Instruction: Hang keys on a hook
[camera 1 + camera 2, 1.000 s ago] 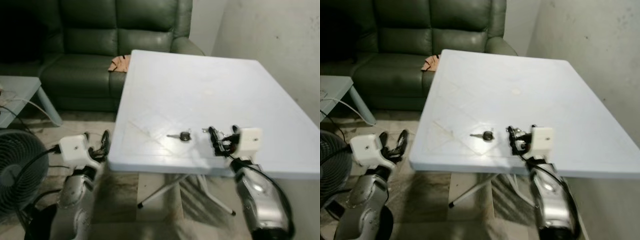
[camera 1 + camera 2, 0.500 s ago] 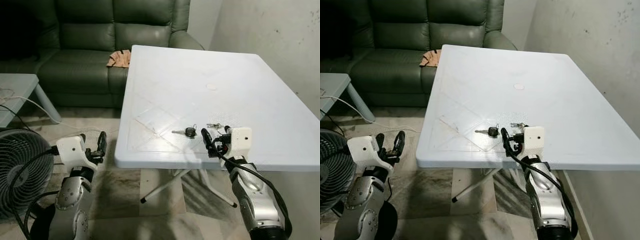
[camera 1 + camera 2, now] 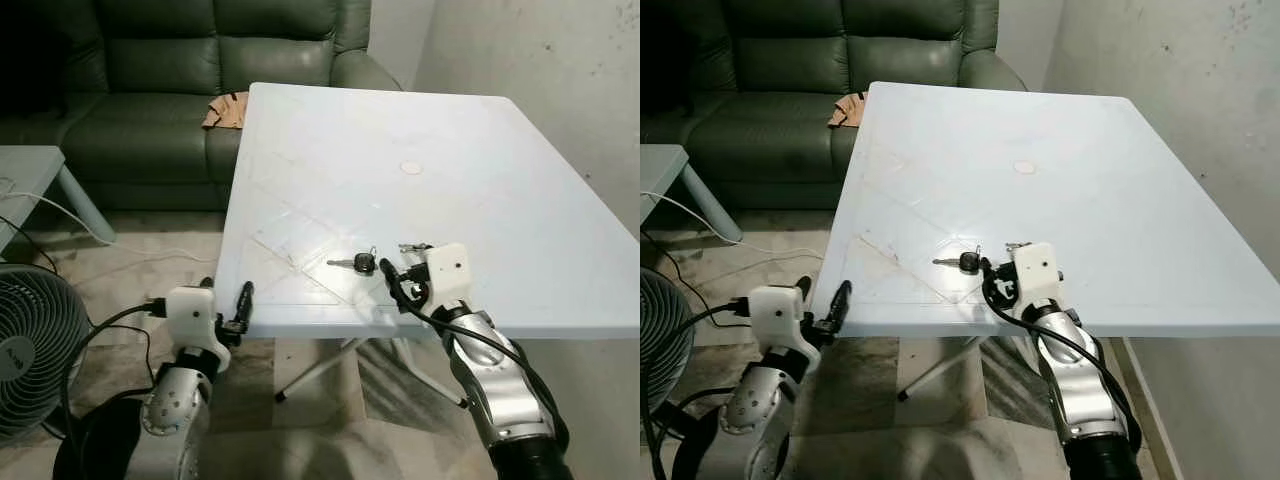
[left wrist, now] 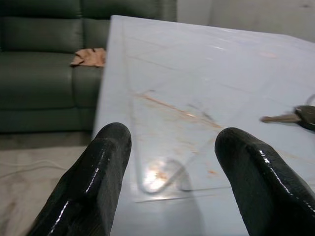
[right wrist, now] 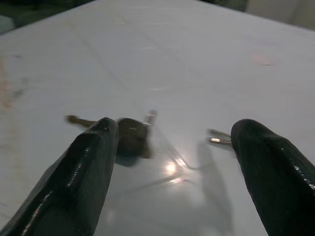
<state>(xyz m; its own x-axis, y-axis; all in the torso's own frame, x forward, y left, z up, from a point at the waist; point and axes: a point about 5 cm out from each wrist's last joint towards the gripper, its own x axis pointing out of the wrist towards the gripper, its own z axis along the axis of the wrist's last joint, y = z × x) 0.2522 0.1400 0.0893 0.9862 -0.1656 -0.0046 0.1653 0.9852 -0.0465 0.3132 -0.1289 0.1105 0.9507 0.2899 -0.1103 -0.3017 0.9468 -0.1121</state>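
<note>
Keys [image 3: 362, 263] lying on table [image 3: 480, 160], ungrabbed; right tool [image 3: 395, 283] spread wide beside them, left tool [image 4: 170, 172] released too. Hanging all ahead.

Overhead light is washing the white table [image 3: 450, 130] bright and even, while the green sofa [image 3: 150, 60] behind is sinking into dimness (its far left corner is going nearly black). A small glare spot is shining on the tabletop near the keys [image 5: 130, 135] in the right wrist view, where the keys and the table are blurring softly and the right gripper [image 5: 172, 172] fingers are catching thin highlights. The head views are staying fairly sharp, with soft shadows lying under the table.
</note>
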